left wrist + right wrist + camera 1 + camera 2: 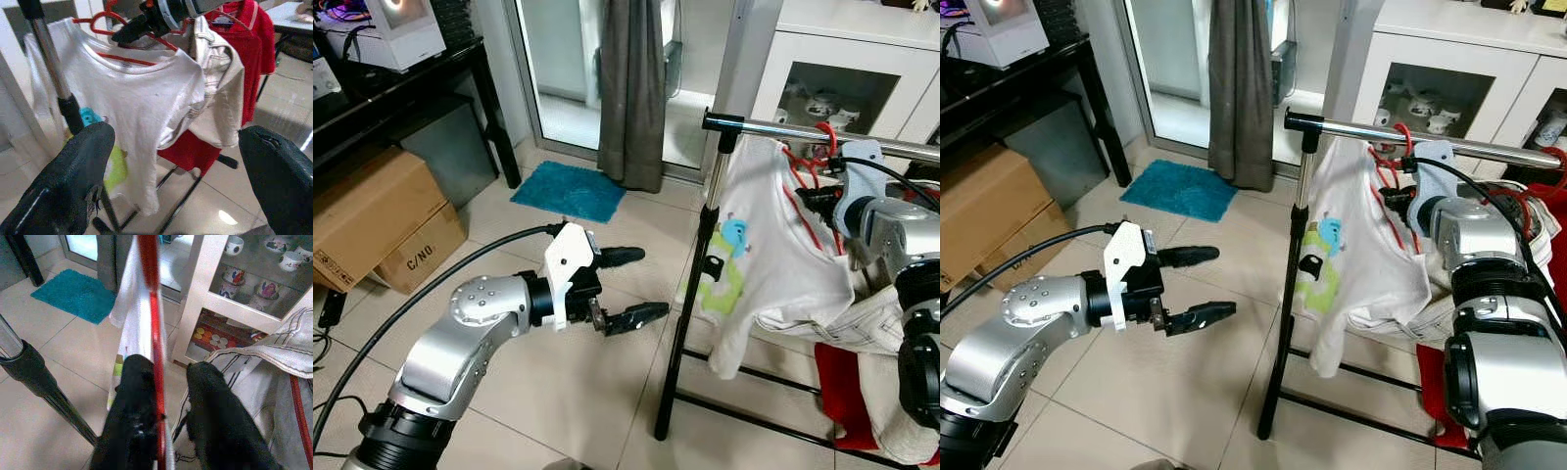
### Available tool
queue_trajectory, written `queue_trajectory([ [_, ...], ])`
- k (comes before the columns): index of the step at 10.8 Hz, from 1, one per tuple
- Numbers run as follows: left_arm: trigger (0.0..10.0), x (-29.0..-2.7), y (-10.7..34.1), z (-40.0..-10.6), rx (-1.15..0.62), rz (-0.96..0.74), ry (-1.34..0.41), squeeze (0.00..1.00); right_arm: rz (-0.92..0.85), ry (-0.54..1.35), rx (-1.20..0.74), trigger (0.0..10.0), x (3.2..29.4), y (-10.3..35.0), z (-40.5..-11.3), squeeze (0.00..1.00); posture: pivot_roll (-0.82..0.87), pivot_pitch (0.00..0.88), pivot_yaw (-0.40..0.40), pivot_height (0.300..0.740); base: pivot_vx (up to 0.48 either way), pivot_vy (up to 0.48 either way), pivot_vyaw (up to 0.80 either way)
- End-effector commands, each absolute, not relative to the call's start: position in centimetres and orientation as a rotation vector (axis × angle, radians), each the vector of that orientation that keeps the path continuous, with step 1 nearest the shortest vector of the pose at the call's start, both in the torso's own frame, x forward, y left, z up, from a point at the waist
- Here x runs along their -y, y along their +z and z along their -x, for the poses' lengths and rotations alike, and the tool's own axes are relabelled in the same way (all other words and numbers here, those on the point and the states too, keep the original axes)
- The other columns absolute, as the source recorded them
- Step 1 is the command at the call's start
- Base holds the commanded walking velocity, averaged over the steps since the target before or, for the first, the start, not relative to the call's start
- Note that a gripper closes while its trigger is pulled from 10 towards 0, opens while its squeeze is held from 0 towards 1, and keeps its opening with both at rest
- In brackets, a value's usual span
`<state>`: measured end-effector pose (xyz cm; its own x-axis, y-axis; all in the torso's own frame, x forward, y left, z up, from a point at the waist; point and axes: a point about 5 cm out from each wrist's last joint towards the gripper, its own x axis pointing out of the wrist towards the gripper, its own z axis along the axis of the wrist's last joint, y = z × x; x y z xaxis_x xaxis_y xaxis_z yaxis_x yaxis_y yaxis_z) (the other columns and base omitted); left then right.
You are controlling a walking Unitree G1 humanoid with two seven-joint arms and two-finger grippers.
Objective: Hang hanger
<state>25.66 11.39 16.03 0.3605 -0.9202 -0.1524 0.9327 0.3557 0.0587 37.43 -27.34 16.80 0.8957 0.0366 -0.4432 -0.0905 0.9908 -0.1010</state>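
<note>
The red hanger, carrying a white shirt, hangs just under the rail, between the open right gripper fingers. The thin wire is judged light, stiff and slippery; the soft shirt may swing. Hold near the hook is advised. The left gripper is spread open, empty, well apart.

You can read one marking: "C/NO" in black on the side of the smaller cardboard box, well behind the left gripper's fingertips (the label on the larger box is too small to read).
</note>
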Motion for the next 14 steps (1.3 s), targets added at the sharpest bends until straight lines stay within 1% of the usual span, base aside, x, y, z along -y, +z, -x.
queue_trajectory([
  [1,10.0,-11.4,16.0,-26.0,-0.102,-0.178,-1.184,0.0,0.138,0.063,-0.438,0.0,27.7,17.7,-37.6,0.0,-0.08,0.0,0.049,0.74,0.0,0.0,0.0],
  [4,10.0,-11.6,15.5,-25.9,-0.16,-0.188,-1.154,0.0,0.13,0.081,-0.43,0.0,27.6,17.7,-37.7,0.0,-0.08,0.0,0.052,0.74,0.0,0.0,0.0],
  [6,10.0,-11.8,15.5,-26.4,-0.174,-0.169,-1.093,0.0,0.109,0.107,-0.416,0.0,27.2,17.6,-37.6,0.0,-0.08,0.0,0.053,0.74,0.0,0.0,0.0],
  [7,10.0,-11.9,15.5,-26.7,-0.143,-0.208,-1.036,0.0,0.097,0.129,-0.399,0.0,26.8,17.6,-37.5,0.0,-0.08,0.0,0.057,0.74,0.0,0.0,0.0],
  [8,10.0,-12.3,15.1,-27.3,-0.108,-0.255,-0.925,0.0,0.092,0.14,-0.368,0.0,26.6,17.8,-37.3,0.0,-0.08,0.0,0.06,0.74,0.0,0.0,0.0],
  [10,10.0,-12.4,14.8,-27.2,-0.105,-0.242,-0.847,0.0,0.08,0.159,-0.319,0.0,26.3,18.3,-36.9,0.0,-0.08,0.0,0.057,0.74,0.0,0.0,0.0],
  [12,10.0,-12.2,14.4,-26.9,-0.122,-0.213,-0.812,0.0,0.114,0.145,-0.243,0.0,25.7,18.6,-36.4,0.0,-0.07,0.0,0.047,0.74,0.0,0.0,0.0],
  [14,10.0,-12.0,13.6,-27.1,-0.134,-0.196,-0.735,0.0,0.107,0.165,-0.187,0.0,24.8,18.0,-35.0,0.0,-0.05,0.0,0.034,0.74,0.0,0.0,0.0],
])
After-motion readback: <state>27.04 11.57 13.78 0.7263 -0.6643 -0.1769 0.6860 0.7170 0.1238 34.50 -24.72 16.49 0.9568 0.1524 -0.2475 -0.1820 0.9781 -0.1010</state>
